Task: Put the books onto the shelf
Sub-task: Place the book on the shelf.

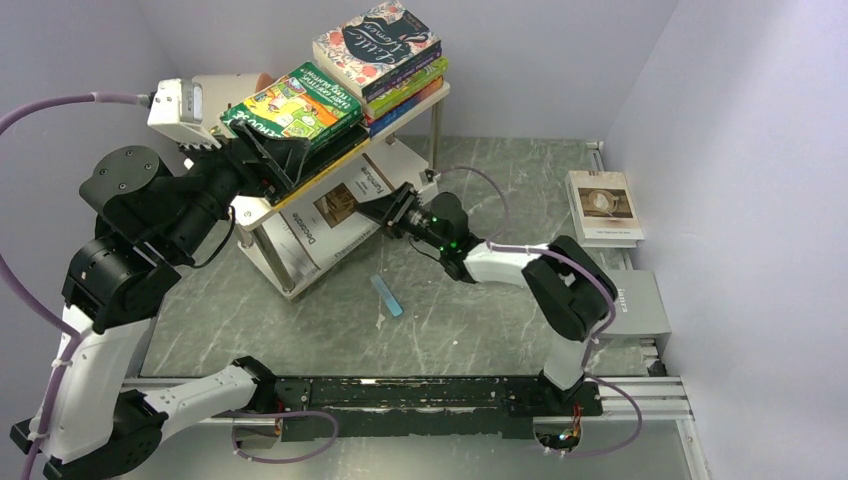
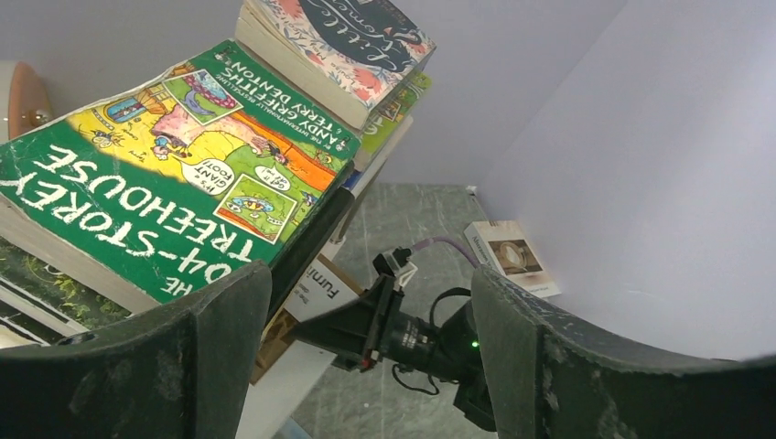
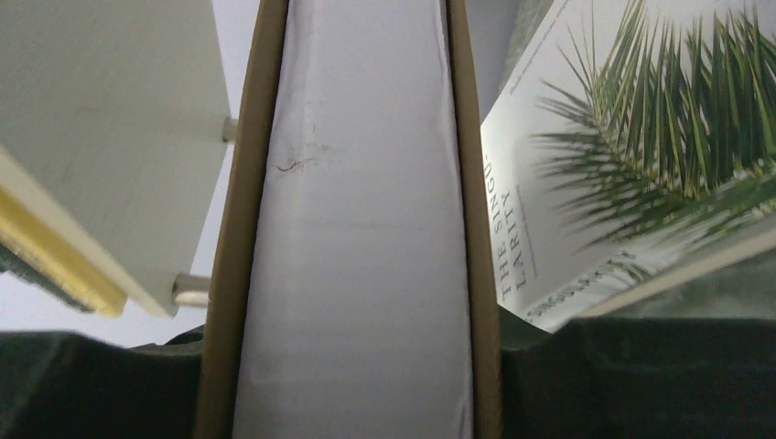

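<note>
The white two-tier shelf (image 1: 262, 207) stands at the back left. On its top board lie two stacks of books, one topped by the green Treehouse book (image 1: 295, 103) (image 2: 165, 183), the other by the floral Little Women (image 1: 378, 45) (image 2: 339, 37). Large books lie flat in the lower tier: a white one (image 1: 315, 240) and a brown-covered one (image 1: 340, 205) (image 3: 352, 229). My right gripper (image 1: 385, 212) (image 3: 352, 384) is shut on the brown book's edge, one finger on each cover. My left gripper (image 1: 265, 160) (image 2: 366, 357) hangs open at the Treehouse stack's near end, with nothing between its fingers.
A small blue bar (image 1: 387, 296) lies on the table in front of the shelf. By the right wall lie a book with a cup picture (image 1: 603, 205) (image 2: 508, 256) and a grey one (image 1: 635, 305). A white palm-leaf book (image 3: 622, 137) lies flat below the brown one. A white cylinder (image 1: 228, 85) stands behind the shelf.
</note>
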Action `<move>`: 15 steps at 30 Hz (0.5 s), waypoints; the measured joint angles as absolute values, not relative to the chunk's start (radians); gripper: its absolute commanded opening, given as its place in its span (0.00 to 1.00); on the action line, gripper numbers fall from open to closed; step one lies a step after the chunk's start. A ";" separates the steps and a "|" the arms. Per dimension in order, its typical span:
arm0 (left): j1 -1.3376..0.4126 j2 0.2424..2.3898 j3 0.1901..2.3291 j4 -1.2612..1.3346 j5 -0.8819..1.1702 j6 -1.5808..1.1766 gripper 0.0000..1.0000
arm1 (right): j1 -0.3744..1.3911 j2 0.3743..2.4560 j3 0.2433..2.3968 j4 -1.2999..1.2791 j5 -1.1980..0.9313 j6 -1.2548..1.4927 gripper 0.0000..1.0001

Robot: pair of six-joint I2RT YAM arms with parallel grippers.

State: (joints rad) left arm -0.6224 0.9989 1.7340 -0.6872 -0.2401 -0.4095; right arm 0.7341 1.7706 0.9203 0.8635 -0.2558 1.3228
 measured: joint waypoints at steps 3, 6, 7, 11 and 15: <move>-0.622 0.994 1.730 -0.688 -0.244 -0.406 0.85 | 0.744 1.843 0.994 0.857 -0.242 1.315 0.36; -0.622 0.989 1.724 -0.691 -0.246 -0.403 0.85 | 0.758 1.910 1.067 0.850 -0.236 1.305 0.37; -0.622 0.987 1.723 -0.692 -0.246 -0.403 0.85 | 0.765 1.935 1.094 0.846 -0.236 1.303 0.37; -0.622 0.985 1.717 -0.702 -0.248 -0.400 0.85 | 0.785 2.000 1.160 0.831 -0.240 1.292 0.38; -0.622 0.981 1.708 -0.705 -0.251 -0.398 0.86 | 0.794 2.033 1.190 0.802 -0.252 1.277 0.40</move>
State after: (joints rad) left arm -0.6224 0.9813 1.7077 -0.7048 -0.2508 -0.3985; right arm 0.7937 2.0335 1.1900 0.8017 -0.2520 1.2774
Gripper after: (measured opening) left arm 0.852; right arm 0.450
